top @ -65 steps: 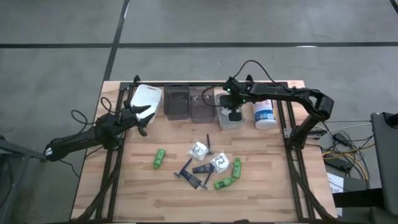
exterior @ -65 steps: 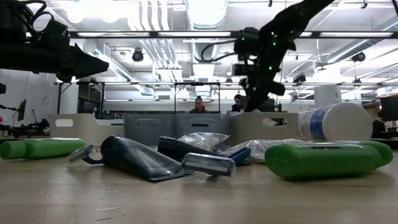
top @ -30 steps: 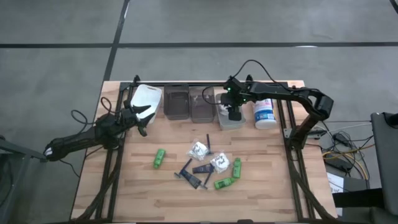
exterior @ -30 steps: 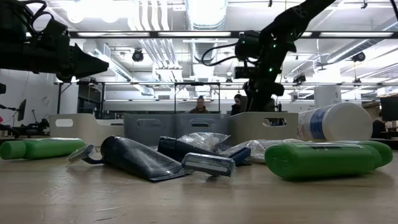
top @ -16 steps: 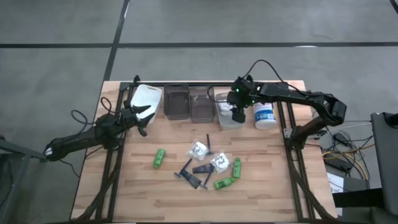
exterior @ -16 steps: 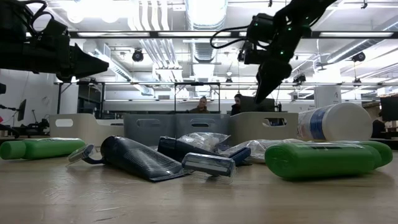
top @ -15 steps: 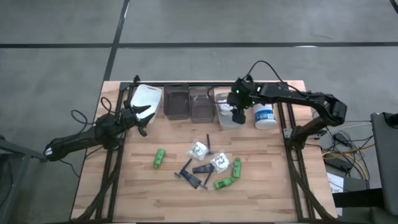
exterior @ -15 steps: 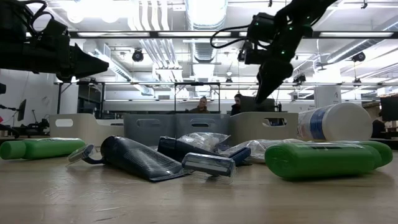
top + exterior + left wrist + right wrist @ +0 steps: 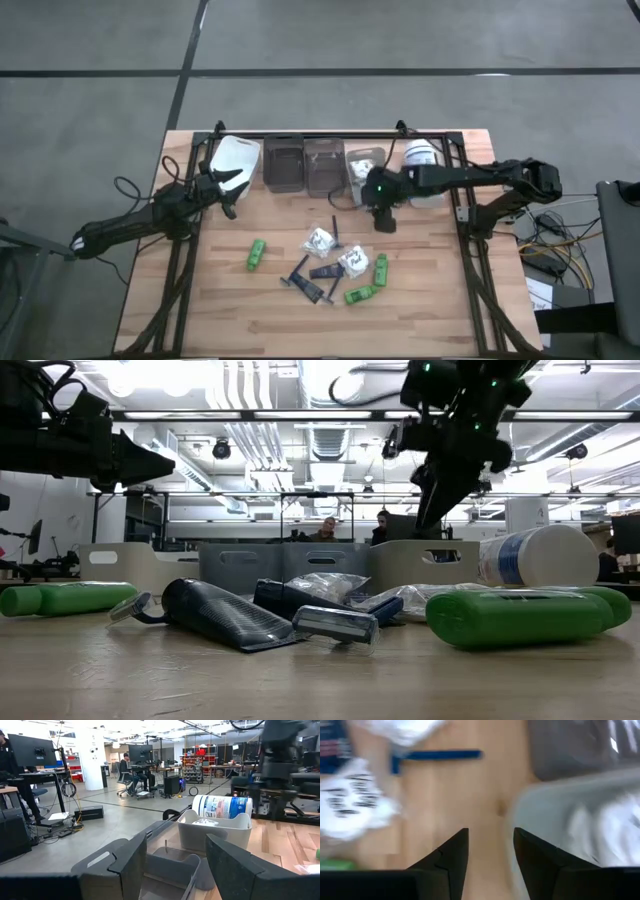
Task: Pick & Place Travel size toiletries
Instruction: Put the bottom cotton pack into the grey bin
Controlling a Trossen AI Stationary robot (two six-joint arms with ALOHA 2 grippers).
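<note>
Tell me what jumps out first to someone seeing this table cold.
The heap of travel toiletries mid-table draws the eye: green bottles, clear packets and dark razors tangled together, with one green bottle lying apart toward the left arm's side. Just above it, the right gripper hangs empty over bare wood beside the white bin. The left gripper waits open near the white bin at the row's other end.

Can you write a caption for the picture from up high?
The right pincer, empty, hangs above the table between the bins and the scattered toiletries.
</note>
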